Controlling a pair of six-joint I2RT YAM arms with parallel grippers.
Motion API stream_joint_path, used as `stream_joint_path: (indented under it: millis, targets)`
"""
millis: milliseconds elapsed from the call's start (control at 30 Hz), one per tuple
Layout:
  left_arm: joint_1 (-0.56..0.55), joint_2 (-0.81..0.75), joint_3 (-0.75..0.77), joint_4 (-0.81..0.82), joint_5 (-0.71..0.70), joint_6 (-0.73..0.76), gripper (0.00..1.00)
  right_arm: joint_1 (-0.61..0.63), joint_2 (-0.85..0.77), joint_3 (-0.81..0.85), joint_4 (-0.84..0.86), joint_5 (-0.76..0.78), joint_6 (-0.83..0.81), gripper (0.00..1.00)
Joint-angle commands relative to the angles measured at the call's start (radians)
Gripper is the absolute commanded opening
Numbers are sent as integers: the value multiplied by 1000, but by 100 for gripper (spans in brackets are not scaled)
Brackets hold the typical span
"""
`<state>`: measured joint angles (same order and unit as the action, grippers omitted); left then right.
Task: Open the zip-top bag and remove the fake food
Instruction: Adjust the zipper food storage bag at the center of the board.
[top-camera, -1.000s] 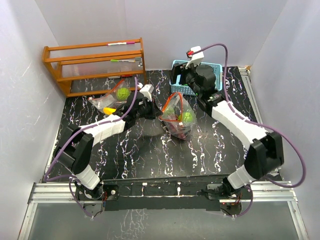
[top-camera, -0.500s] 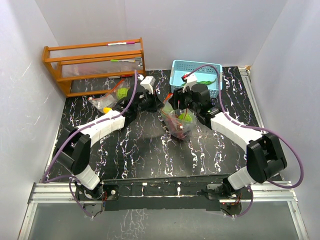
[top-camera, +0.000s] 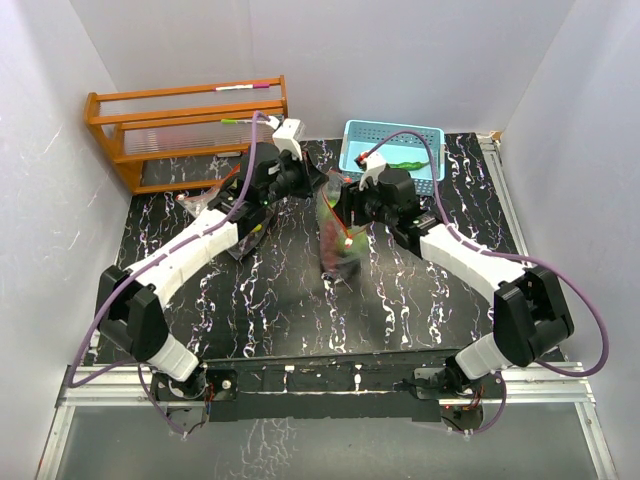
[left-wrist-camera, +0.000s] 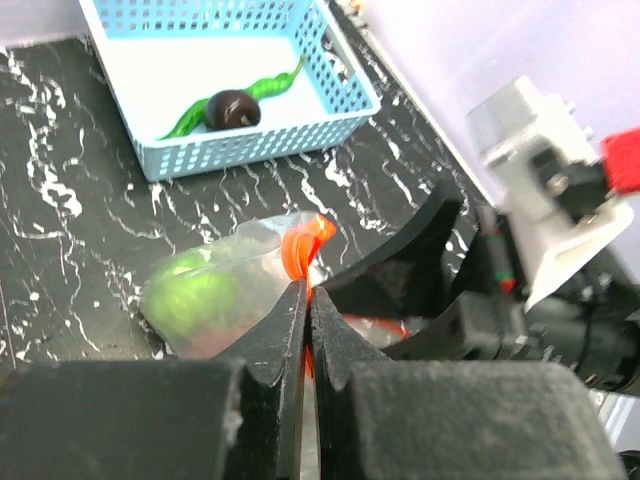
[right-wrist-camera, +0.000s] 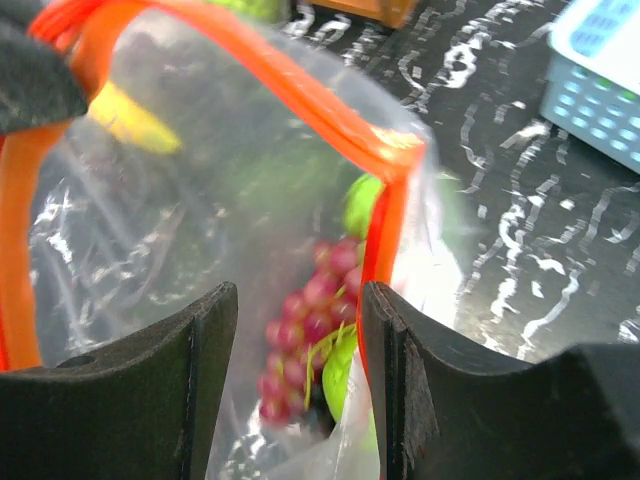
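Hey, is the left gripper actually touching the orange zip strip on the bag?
Touching. The left wrist view shows the left gripper pinched shut on the orange zip strip.

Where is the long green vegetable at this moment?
In the top view the long green vegetable lies inside the light-blue basket, at the far edge of the table, right of centre, beside a dark round piece.

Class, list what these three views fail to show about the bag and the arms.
- Top view: zip-top bag contents, motion-blurred.
- Right wrist view: whether the right end effector grips the bag; contact unclear.
- Left wrist view: bag's lower half, hidden behind the left end effector.
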<state>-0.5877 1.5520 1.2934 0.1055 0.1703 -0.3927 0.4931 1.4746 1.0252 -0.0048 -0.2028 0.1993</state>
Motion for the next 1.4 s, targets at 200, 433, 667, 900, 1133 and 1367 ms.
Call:
stream_joint_path:
  millis: [200, 433, 667, 900, 1133, 1367]
  targets:
    - [-3, -37, 157, -1, 61, -11, 0, 94, 10, 23, 154, -168, 125, 54]
    - [-3, 47, 29, 68, 120, -82, 0, 67, 44, -47, 65, 33, 187, 54]
    - [-9, 113, -52, 137, 188, -147, 11, 58, -98, -95, -5, 147, 208, 52]
    - [-11, 108, -48, 132, 175, -135, 65, 58, -279, -96, -34, 136, 241, 48]
    - [-3, 84, -11, 58, 59, -67, 86, 73, -259, -154, 15, 40, 303, 27]
    - [77, 98, 23, 41, 27, -45, 91, 109, -163, -212, 147, 4, 349, 22]
